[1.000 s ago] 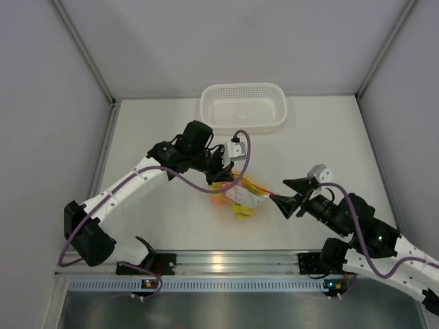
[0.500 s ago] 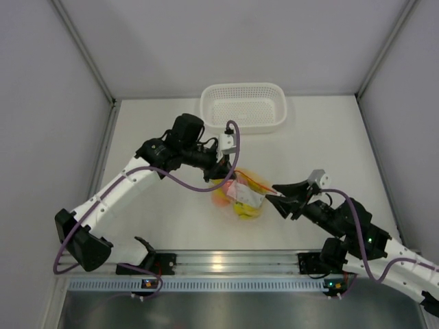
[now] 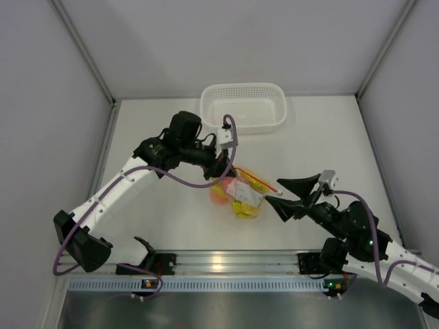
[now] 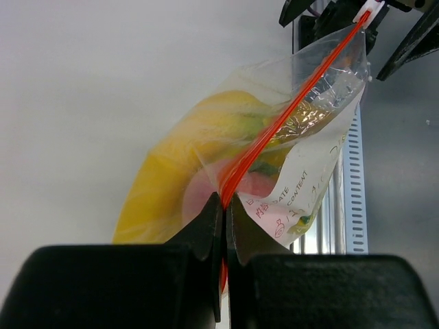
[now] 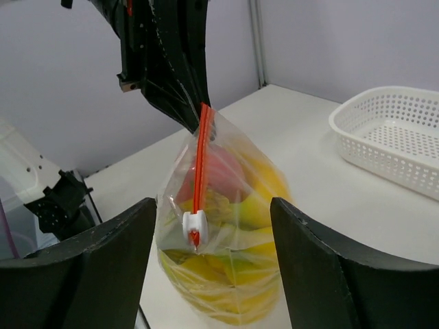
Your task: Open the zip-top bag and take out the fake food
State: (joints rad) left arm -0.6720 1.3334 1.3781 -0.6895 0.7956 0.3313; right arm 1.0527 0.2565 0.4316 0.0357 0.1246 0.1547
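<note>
Your left claw [image 4: 223, 205] is pressed together on the orange-red zip strip [image 4: 288, 116] of the zip-top bag [image 3: 241, 195], pinching one end of it. The bag hangs below that pinch over the middle of the desk [image 3: 329, 144], closer to the near edge than the far one. I cannot tell whether its bottom touches the surface.

Your right claw [image 5: 212, 202] is spread wide, one finger on each side of the bag at the white slider [image 5: 194, 228] (the zip looks closed along its length).

The fake food sits inside: yellow bananas [image 4: 164, 171] and a pink peach [image 5: 219, 171] show through the plastic.

The white basket [image 3: 240, 125] stands at the far edge, well apart from the bag.
</note>
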